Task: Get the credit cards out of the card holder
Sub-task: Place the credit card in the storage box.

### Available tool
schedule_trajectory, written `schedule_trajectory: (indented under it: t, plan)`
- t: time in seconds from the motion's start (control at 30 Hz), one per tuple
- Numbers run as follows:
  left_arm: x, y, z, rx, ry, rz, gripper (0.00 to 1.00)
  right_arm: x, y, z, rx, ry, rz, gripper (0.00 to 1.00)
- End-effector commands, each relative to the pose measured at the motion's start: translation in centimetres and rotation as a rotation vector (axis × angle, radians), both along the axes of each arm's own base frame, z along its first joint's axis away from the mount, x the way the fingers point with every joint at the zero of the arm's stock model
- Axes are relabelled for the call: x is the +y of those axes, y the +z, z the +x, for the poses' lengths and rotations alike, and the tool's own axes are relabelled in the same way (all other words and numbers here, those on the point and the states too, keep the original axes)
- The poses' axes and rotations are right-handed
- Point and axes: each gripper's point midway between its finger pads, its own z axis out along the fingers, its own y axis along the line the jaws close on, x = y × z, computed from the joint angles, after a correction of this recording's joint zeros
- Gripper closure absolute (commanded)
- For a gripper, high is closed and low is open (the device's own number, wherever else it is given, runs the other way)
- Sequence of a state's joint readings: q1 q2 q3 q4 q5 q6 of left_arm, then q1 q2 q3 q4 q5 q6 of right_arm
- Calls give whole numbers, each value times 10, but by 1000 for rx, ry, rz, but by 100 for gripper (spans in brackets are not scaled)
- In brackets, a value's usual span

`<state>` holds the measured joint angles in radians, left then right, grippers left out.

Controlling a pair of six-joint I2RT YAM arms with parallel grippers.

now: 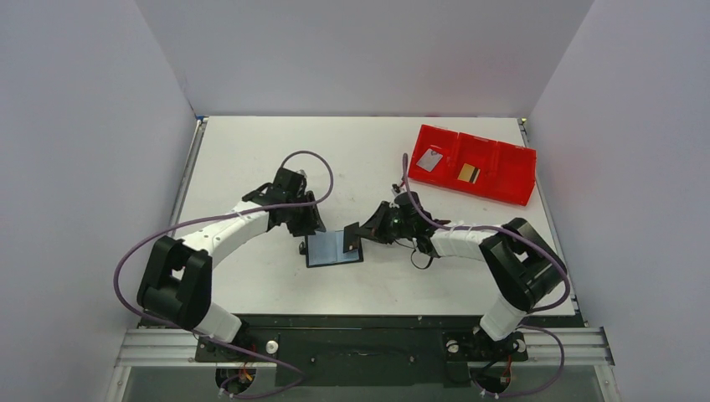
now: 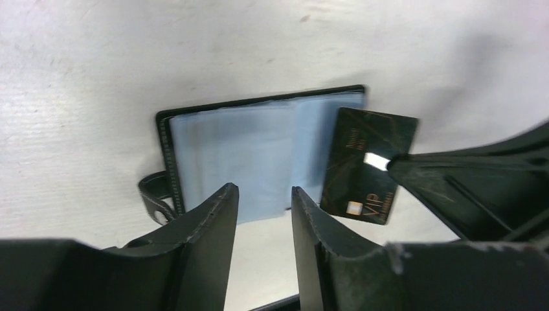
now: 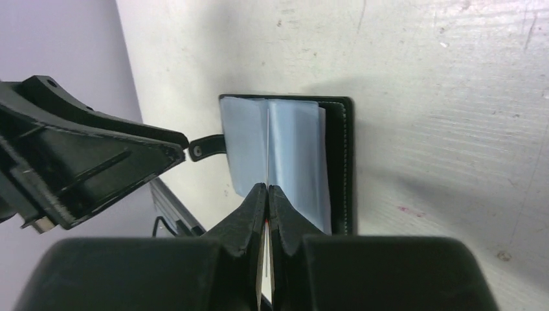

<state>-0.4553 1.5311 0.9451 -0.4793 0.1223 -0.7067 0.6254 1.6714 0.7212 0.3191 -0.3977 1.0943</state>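
The card holder (image 1: 333, 249) lies open on the table, its bluish clear sleeves (image 2: 246, 155) facing up. A black card (image 2: 366, 165) with gold "VIP" lettering hangs over the holder's right edge, and my right gripper (image 1: 363, 232) is shut on it. In the right wrist view the card (image 3: 267, 146) shows edge-on, sticking out from the closed gripper (image 3: 267, 188) above the holder (image 3: 301, 155). My left gripper (image 2: 262, 191) stands open at the holder's left side with nothing between its fingers. A silver-grey card (image 1: 429, 160) and a gold card (image 1: 469, 173) lie in the red tray.
The red three-compartment tray (image 1: 502, 180) sits at the back right of the table. The holder's strap (image 2: 152, 197) sticks out from its left edge. The two grippers stand close together over the holder. Grey walls enclose the table.
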Motion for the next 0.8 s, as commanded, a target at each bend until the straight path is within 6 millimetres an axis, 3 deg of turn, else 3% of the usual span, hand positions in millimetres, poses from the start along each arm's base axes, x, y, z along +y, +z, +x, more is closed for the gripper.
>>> schedule_trajectory:
  t: [0.0,0.27,0.4,0.6,0.77]
  plan:
    - [-24,64,15,-118,-52,-171,65,6,56,12,-76,-7,146,100]
    - [-54,116,15,-144,-133,-520,61,13,128,15,-138,5,359,100]
    - [-63,133,13,-150,-168,-634,61,16,153,15,-165,21,421,100]
    - [-68,138,9,-150,-191,-694,61,18,172,13,-179,26,483,100]
    - [-72,140,6,-141,-198,-744,67,17,171,13,-176,25,482,100]
